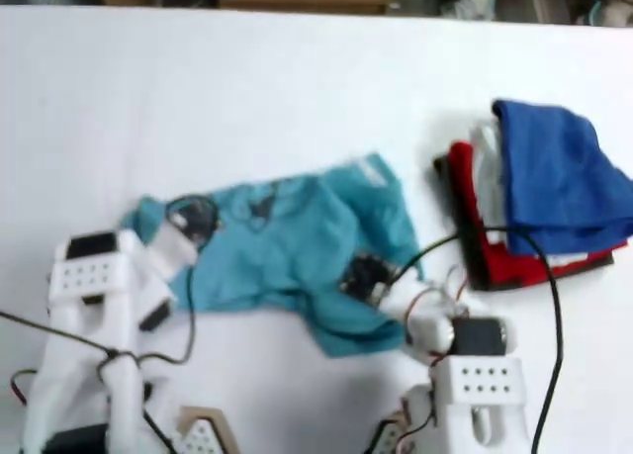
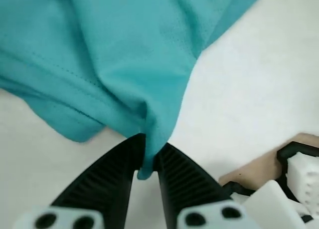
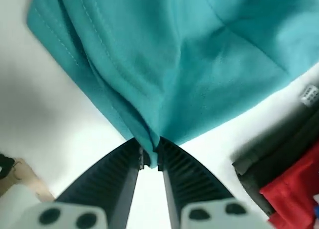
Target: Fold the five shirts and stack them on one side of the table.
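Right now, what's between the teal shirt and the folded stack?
High view: between teal shirt and stack, bare table crossed by a black cable.

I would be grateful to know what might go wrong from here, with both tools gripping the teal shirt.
1. The left tool and right tool each pinch only a thin edge of the teal shirt, so the fabric may slip out when pulled.
2. The shirt lies bunched, so a fold may come out uneven.
3. The stack of folded shirts sits close to the right tool; a wide swing might knock it.
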`<action>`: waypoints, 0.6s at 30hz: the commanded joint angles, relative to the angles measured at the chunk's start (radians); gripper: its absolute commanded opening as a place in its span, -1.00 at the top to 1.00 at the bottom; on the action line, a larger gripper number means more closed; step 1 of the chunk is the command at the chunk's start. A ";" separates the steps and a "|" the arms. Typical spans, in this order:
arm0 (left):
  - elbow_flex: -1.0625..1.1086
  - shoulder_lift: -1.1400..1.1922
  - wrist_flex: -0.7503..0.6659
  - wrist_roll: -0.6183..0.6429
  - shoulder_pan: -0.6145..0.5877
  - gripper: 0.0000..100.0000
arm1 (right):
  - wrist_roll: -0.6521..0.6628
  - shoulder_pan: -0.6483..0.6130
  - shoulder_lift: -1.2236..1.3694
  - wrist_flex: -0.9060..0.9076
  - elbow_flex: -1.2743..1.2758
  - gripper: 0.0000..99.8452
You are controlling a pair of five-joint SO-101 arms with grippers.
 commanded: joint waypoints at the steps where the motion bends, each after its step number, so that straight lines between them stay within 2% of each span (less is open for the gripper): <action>1: -0.064 -0.031 0.017 -0.009 -0.031 0.96 | 0.009 0.048 -0.015 -0.015 -0.015 0.96; 6: -0.165 -0.021 0.023 -0.009 -0.066 0.96 | 0.104 0.127 -0.015 0.048 -0.061 0.96; 10: -0.179 -0.020 0.008 -0.009 -0.057 0.96 | 0.195 0.142 -0.015 0.147 -0.069 0.96; 13: -0.160 0.008 -0.017 -0.009 -0.057 0.96 | 0.209 0.142 -0.015 0.153 -0.068 0.96; 18: -0.168 0.193 -0.031 -0.008 -0.058 0.96 | 0.209 0.137 -0.015 0.147 -0.055 0.96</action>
